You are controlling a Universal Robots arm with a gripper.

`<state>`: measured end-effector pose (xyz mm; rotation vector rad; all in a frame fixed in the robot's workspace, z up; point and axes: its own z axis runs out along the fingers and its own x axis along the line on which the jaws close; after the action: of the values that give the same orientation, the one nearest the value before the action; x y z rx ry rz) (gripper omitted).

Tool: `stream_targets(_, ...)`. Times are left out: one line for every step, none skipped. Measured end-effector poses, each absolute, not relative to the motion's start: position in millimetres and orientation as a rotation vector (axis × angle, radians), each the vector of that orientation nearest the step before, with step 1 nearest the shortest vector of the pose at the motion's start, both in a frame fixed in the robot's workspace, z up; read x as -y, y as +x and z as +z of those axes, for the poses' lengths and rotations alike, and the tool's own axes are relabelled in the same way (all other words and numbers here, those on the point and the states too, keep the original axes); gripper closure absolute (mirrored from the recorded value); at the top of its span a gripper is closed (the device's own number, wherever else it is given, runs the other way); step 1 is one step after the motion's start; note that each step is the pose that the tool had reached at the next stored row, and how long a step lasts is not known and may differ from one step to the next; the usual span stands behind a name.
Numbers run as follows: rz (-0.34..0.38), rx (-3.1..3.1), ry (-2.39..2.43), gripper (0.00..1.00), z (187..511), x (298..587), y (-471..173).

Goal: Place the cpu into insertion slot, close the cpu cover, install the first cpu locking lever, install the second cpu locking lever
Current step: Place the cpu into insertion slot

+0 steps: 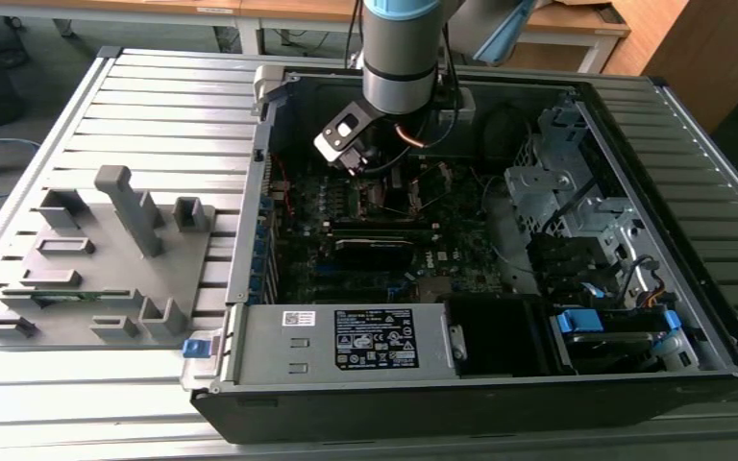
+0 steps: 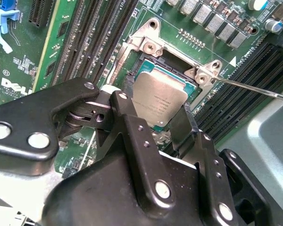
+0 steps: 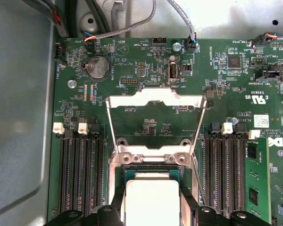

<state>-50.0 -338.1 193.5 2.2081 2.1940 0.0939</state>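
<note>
End effector clamps cpu; first wrist view shows cpu cover open.

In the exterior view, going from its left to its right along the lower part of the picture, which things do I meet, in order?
Grey tray → small blue clip → power supply box → blue latch.

- The gripper clasps the cpu by two opposite edges.
- The cpu lies over the insertion slot, grey top up.
- Long black memory slots run beside the slot.
- A thin metal rod sticks out from the slot's rim.
</note>
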Motion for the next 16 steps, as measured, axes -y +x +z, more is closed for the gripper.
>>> stream_targets(0.094, -2.194, 2.208, 0.46, 193.4, 338.2, -49.9)
stream_targets(0.094, -2.194, 2.208, 0.46, 193.3, 338.2, -49.9)
stream_targets(0.094, -2.193, 2.209, 0.46, 193.2, 338.3, -49.9)
stream_targets(0.094, -2.193, 2.209, 0.46, 193.2, 338.4, -49.9)
stream_targets(0.094, -2.193, 2.209, 0.46, 193.2, 338.6, -49.9)
stream_targets(0.094, -2.193, 2.209, 0.46, 193.2, 338.6, -49.9)
stream_targets(0.094, -2.193, 2.209, 0.46, 193.2, 338.7, -49.9)
stream_targets(0.094, -2.193, 2.209, 0.46, 193.2, 338.8, -49.9)
stream_targets(0.094, -2.193, 2.209, 0.46, 193.2, 338.9, -49.9)
stream_targets(0.094, -2.193, 2.209, 0.46, 193.2, 339.0, -49.9)
stream_targets(0.094, -2.193, 2.209, 0.46, 193.1, 339.0, -49.9)
stream_targets(0.094, -2.193, 2.209, 0.46, 192.7, 339.0, -50.0)
stream_targets(0.094, -2.193, 2.208, 0.46, 192.3, 339.1, -50.1)
stream_targets(0.093, -2.193, 2.209, 0.46, 191.9, 339.1, -50.3)
stream_targets(0.093, -2.193, 2.208, 0.46, 191.7, 339.1, -50.4)
stream_targets(0.093, -2.193, 2.208, 0.46, 191.6, 339.1, -50.4)
